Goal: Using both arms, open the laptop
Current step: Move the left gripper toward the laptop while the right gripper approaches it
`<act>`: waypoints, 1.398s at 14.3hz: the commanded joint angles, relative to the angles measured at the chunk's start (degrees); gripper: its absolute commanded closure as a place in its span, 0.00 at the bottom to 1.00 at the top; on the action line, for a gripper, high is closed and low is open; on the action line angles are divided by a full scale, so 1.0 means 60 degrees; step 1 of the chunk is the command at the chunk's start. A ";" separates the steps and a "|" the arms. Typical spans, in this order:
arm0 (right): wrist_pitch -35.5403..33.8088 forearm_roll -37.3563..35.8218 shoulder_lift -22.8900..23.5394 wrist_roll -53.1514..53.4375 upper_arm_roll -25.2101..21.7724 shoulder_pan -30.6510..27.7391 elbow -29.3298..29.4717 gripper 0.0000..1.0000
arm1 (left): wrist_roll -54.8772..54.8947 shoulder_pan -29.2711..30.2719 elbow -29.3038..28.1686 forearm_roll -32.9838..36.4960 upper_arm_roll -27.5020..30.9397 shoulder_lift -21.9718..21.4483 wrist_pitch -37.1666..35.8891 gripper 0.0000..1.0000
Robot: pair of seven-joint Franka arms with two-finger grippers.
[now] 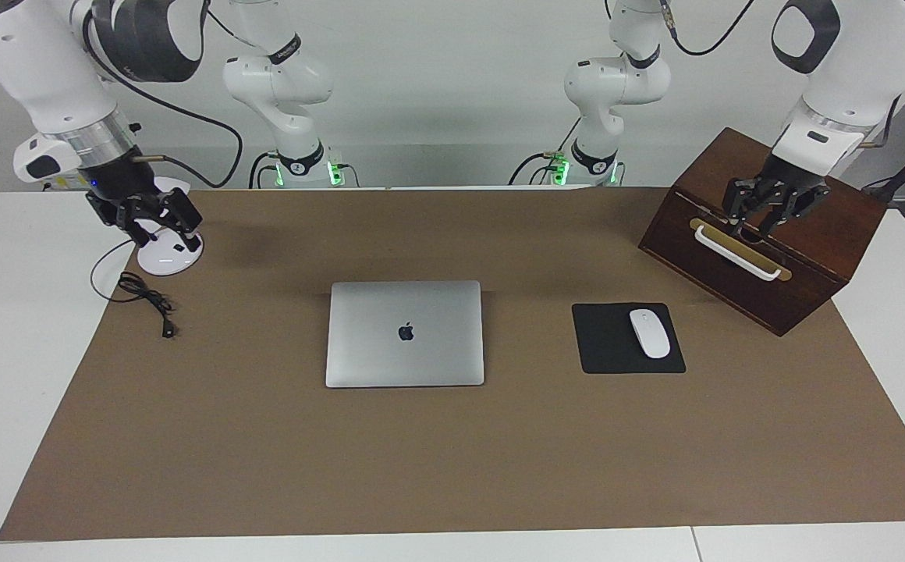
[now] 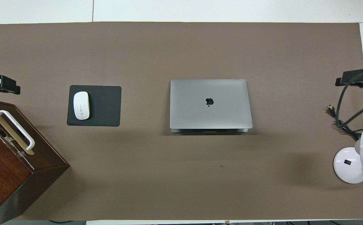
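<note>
The laptop lies closed, apple logo up, in the middle of the brown mat; it also shows in the overhead view. My left gripper hangs open and empty just beyond the wooden box at the left arm's end, well away from the laptop; its tip shows in the overhead view. My right gripper hangs open and empty beyond the lamp base at the right arm's end, also well away from the laptop; its tip shows in the overhead view.
A black mouse pad with a white mouse lies beside the laptop toward the left arm's end. A dark wooden box with a white handle stands nearer to the robots. A white desk lamp and its black cable sit at the right arm's end.
</note>
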 commanded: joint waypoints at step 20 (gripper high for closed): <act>0.8043 0.5343 -0.3364 0.5902 0.0642 0.3821 -0.7289 0.00 | 0.1206 -0.1419 -0.6656 -0.1263 -0.0201 -0.2781 0.6505 1.00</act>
